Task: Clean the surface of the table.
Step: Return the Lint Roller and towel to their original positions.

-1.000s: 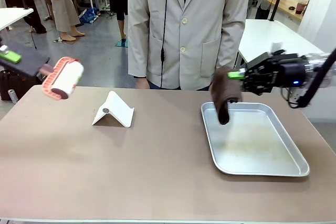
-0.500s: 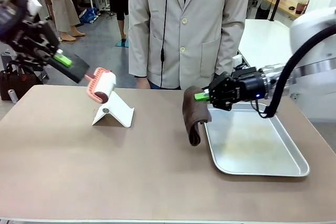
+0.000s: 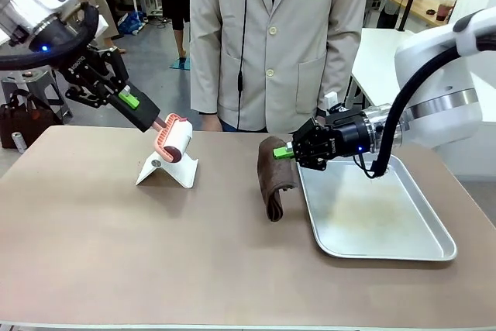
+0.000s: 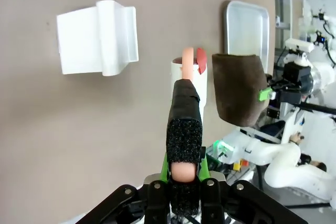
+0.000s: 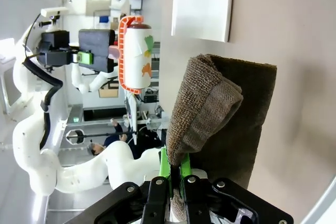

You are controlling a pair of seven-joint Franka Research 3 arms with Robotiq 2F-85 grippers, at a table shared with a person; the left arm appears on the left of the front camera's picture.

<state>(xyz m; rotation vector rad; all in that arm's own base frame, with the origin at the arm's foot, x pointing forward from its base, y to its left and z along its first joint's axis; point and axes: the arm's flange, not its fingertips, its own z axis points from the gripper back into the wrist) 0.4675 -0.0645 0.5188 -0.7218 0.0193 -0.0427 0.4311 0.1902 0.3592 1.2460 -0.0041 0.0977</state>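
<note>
Over the table (image 3: 232,261), both arms have moved inward since a second ago: left gripper (image 3: 133,102), clamped on a lint roller (image 3: 173,139) handle, now holds it just above the white stand (image 3: 167,165); right gripper (image 3: 284,151), pinching a brown cloth (image 3: 275,177), carried it off the metal tray (image 3: 380,208) to hang beside it.

My arms are glossy white with black cable looms, blue status LEDs and black grippers (image 3: 285,151) with green pads; the person (image 3: 277,40) wears a beige buttoned jacket.
</note>
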